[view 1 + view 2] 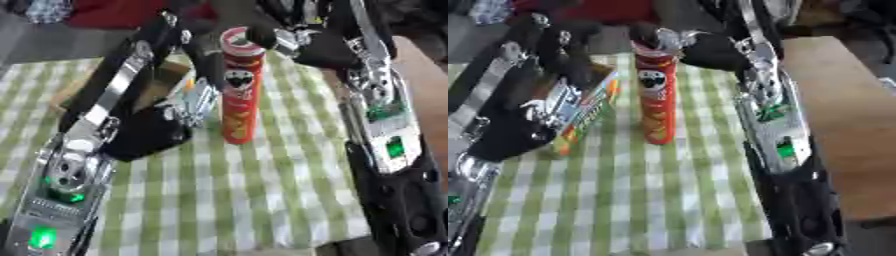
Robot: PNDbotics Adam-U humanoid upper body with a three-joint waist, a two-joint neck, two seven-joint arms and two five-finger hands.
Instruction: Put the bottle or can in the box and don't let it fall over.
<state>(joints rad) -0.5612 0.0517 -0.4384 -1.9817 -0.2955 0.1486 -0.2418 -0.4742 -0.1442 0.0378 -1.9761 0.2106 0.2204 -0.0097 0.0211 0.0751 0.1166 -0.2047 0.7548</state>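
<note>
A tall red crisp can [240, 102] with a pale lid stands upright on the green-and-white checked cloth [245, 195]. My right hand [302, 47] reaches in from the upper right, its fingers open and higher than the top of the can. Just left of the can lies a cardboard box [592, 102] with a colourful printed side. My left hand [198, 97] hangs over the box's near wall, its silver fingers curled on that edge, close beside the can. Much of the box is hidden behind my left arm.
Bare wooden tabletop [842, 125] runs along the right of the cloth, partly under my right forearm. Something red [114, 12] lies past the far edge. Open cloth stretches in front of the can, between my two forearms.
</note>
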